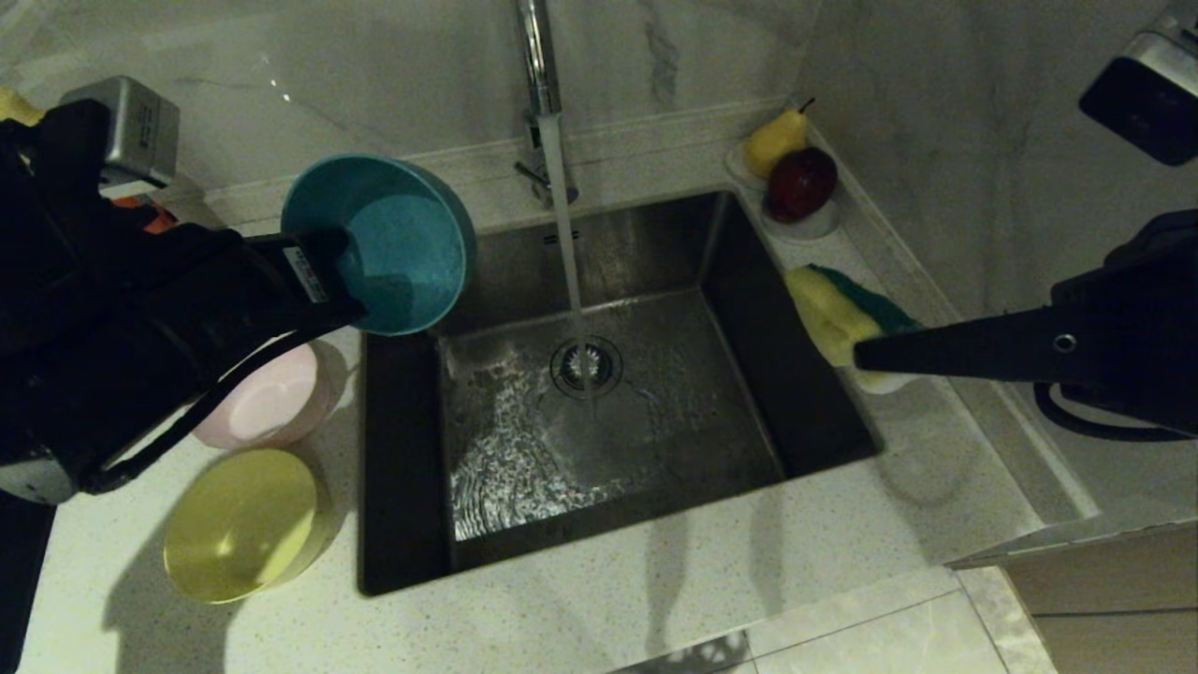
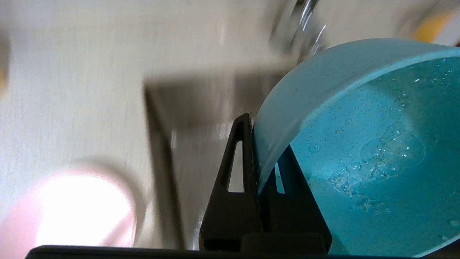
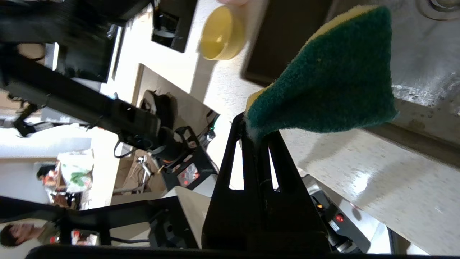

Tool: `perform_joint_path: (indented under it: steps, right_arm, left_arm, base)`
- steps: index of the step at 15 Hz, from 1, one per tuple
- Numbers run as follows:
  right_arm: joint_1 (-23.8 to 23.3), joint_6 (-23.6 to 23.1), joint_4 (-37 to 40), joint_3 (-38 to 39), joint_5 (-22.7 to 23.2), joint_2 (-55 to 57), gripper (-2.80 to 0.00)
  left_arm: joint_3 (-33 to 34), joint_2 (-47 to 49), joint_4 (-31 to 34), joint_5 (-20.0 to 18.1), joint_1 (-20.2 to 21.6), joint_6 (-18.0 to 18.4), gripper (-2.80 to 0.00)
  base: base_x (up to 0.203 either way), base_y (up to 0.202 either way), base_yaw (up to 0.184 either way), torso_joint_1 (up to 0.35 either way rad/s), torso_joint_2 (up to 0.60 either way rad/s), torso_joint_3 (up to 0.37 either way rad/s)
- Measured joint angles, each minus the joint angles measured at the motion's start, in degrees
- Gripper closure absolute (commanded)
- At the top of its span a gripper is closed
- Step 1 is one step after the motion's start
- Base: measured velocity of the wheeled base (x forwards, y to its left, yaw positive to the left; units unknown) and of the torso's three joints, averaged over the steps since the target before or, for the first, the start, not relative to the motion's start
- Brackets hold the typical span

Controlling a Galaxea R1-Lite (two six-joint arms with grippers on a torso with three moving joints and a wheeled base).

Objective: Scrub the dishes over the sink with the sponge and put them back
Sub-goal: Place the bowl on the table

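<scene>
My left gripper is shut on the rim of the light blue bowl, which it holds tilted on its side above the sink's back left corner; in the left wrist view the bowl is wet inside, its rim pinched in the gripper. The pink bowl and the yellow bowl stand on the counter left of the sink. My right gripper is shut on the sponge above the counter just right of the sink; the right wrist view shows the sponge's green face clamped in the gripper.
Water runs from the chrome tap onto the drain strainer. A white dish with a pear and a dark red fruit stands at the back right corner. The grey box at the back left is the camera on my left arm.
</scene>
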Motion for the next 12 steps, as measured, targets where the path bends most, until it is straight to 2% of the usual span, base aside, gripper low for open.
perform_joint_path:
  steps: [4,6,10,12]
  right_arm:
    - [-2.3,0.0,0.3,1.3,0.0,-0.6,0.00]
    - [-2.9,0.1,0.3,1.8,-0.2,-0.8,0.00]
    - [-4.0,-0.2,1.1,3.3,-0.3,-0.8,0.00]
    - [-5.2,-0.7,0.5,5.4,-0.2,-0.9,0.00]
  left_arm:
    - [-18.5,-0.9,34.3,-0.8,1.6,-16.8,0.00]
    - [-25.2,0.1,48.2,-2.3,6.8,-23.6,0.00]
    - [-34.6,5.0,60.9,-2.7,17.8,-34.1,0.00]
    - [-36.5,6.7,64.0,-2.9,23.1,-36.9,0.00]
  base:
    - [0.000,0.000,0.000,0.000,0.00,0.000]
    - [0.000,0.000,0.000,0.000,0.00,0.000]
    - [0.000,0.000,0.000,0.000,0.00,0.000]
    - [0.000,0.000,0.000,0.000,0.00,0.000]
